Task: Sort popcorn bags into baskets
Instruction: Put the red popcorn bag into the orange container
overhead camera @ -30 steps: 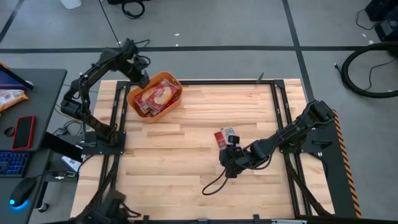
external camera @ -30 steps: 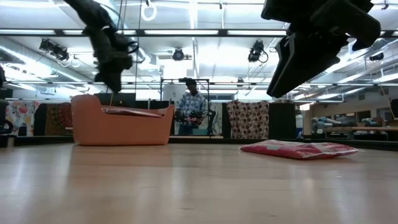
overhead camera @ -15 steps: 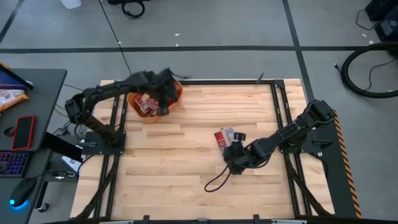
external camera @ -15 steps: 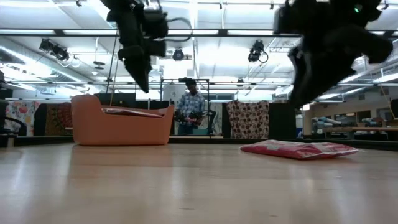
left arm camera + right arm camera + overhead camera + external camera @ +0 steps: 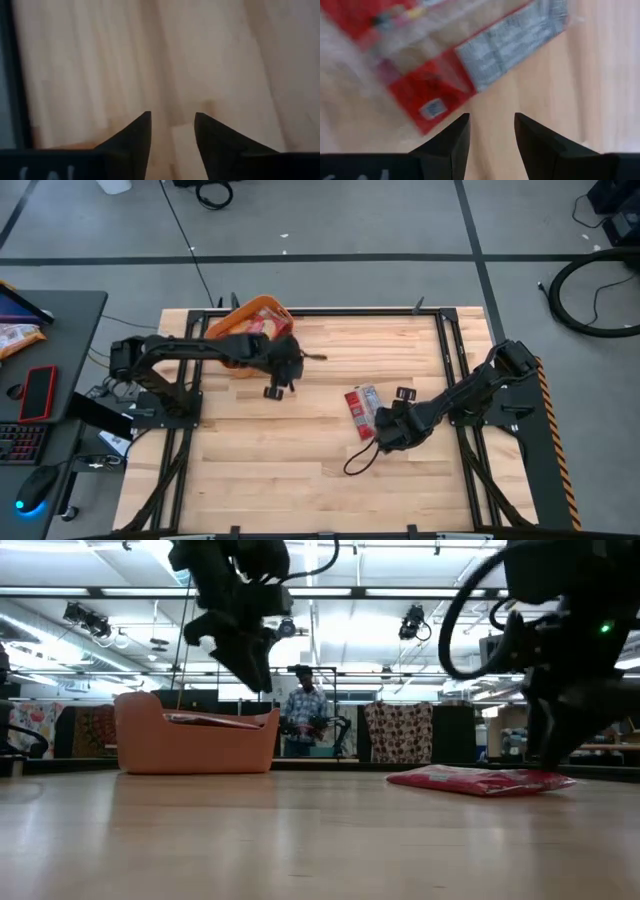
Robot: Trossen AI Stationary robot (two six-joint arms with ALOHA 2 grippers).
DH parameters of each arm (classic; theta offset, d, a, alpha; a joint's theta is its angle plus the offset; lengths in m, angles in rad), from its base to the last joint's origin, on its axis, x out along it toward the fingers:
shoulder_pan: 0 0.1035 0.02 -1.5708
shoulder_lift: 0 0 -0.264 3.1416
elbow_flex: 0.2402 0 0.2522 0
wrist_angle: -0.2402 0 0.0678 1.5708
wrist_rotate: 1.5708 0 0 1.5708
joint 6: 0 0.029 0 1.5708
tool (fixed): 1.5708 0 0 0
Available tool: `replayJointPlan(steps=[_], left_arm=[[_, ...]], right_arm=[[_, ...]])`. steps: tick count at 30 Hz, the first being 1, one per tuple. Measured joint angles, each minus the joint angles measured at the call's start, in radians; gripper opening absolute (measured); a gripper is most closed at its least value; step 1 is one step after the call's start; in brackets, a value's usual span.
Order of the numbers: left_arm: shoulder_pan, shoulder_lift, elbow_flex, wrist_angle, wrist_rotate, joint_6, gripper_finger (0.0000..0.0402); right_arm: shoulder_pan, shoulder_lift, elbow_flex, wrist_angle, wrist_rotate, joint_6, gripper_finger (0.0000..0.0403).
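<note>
reaching left arm (image 5: 200,350), right end effector (image 5: 388,430) beside bag (image 5: 361,408)

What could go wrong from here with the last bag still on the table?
1. The right gripper is open beside the bag, not over it; closing now would likely miss or catch only an edge.
2. The left gripper, open and empty, is out over the table between the basket and the bag, so both arms could crowd each other.

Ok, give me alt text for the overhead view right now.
One red popcorn bag lies on the wooden table, the right gripper beside it. The left gripper hangs over bare wood near the orange basket at the table's far left corner.
</note>
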Motion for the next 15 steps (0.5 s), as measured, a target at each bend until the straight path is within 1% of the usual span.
replayJointPlan(steps=[2,5,9,11,13,15], left_arm=[[-0.027,0.000,-0.032,0.008,0.000,-0.010,0.0163],[-0.070,0.000,-0.089,0.008,0.000,-0.012,0.0166],[-0.134,0.000,-0.164,0.050,-0.002,0.008,0.0167],[-0.166,0.000,-0.191,0.081,-0.004,0.027,0.0167],[-0.196,0.000,-0.208,0.123,-0.011,0.029,0.0167],[-0.222,0.000,-0.219,0.152,-0.012,0.028,0.0167]], right_arm=[[-0.013,0.000,-0.014,0.009,0.030,-0.009,0.0160],[-0.044,0.000,-0.040,0.097,0.021,-0.083,0.0160],[-0.087,0.000,-0.066,0.358,-0.019,-0.228,0.0160],[-0.098,0.000,-0.067,0.521,-0.029,-0.311,0.0160],[-0.099,0.000,-0.067,0.685,-0.072,-0.418,0.0160],[-0.098,-0.001,-0.065,0.797,-0.109,-0.509,0.0160]])
